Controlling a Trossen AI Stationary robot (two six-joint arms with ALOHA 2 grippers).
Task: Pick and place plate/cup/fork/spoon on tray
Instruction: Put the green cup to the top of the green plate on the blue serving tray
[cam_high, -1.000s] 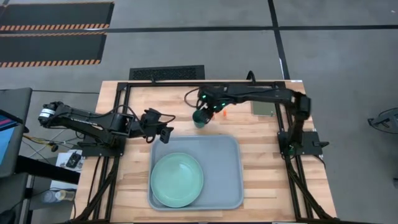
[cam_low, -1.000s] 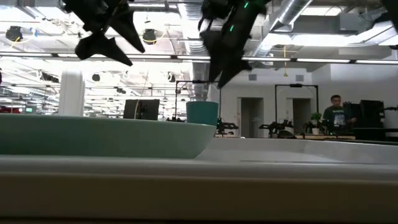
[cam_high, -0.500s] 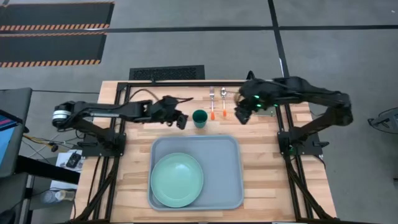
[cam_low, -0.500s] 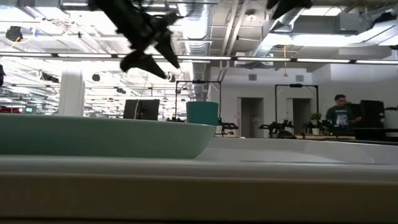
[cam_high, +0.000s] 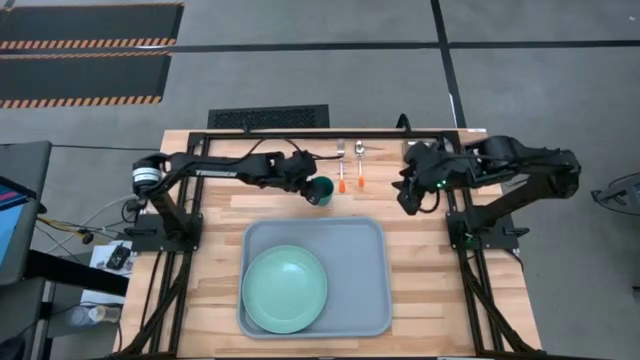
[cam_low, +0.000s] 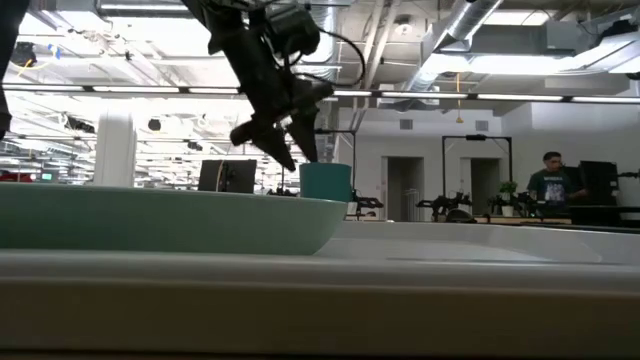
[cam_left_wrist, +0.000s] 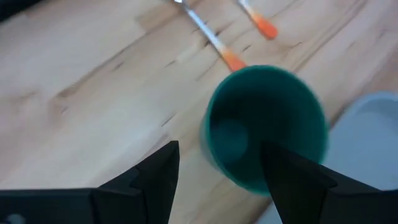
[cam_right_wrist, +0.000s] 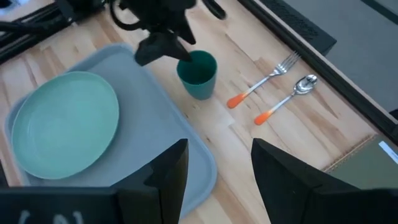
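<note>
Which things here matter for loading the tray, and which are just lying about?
Job: tray; plate already on it; cup, left claw open at it; fork; spoon; right claw open, waiting.

Lying about: green block, table corner.

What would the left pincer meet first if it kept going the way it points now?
Most likely the cup: the left pincer is open just short of it, fingers either side of its rim. Exact depth is unclear.

surface (cam_high: 215, 215): light wood planks
on it: tray (cam_high: 365, 275), cup (cam_high: 321, 190), fork (cam_high: 341, 166), spoon (cam_high: 360, 165)
far right: flat olive-green block (cam_high: 428, 175)
</note>
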